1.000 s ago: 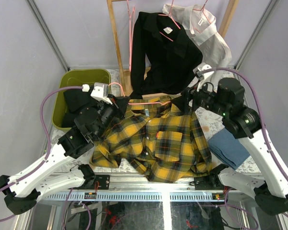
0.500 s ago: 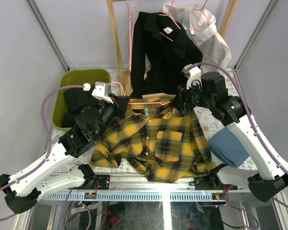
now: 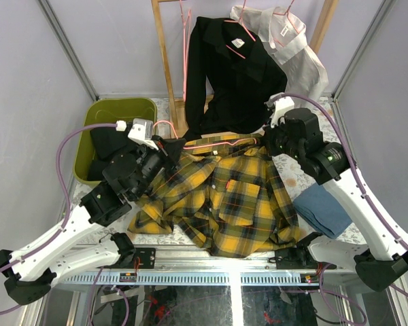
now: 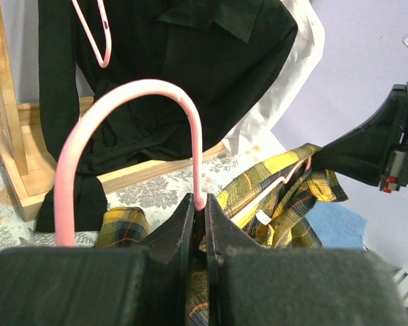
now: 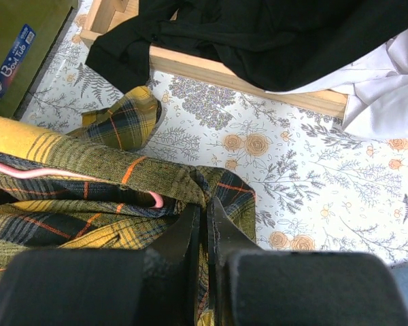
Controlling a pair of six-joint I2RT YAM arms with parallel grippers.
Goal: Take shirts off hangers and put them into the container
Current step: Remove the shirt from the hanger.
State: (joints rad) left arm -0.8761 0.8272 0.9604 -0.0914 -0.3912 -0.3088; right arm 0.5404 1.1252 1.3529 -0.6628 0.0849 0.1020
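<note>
From above, your left gripper (image 3: 164,146), left of centre, is pinched shut on the hook of the pink hanger (image 3: 214,141). Your right gripper (image 3: 267,139), right of centre, is clamped on the shoulder of the plaid shirt (image 3: 224,204). The shirt sprawls across the middle of the frame, apart from the container (image 3: 102,109) at the upper left. That split grip reads as anchor and pull: one side fixes the wire so the other can peel cloth off it.

In the left wrist view, the jaws meet on the base of the hook at bottom centre, so the hanger cannot swing. The plaid bunches at centre right.

In the right wrist view, the jaws are shut on a fold of plaid at bottom centre, and the hanger's pink end pokes out just left of them. To my eye, you'll need to draw the shoulder away from the wire before the shirt can go to the container.
</note>
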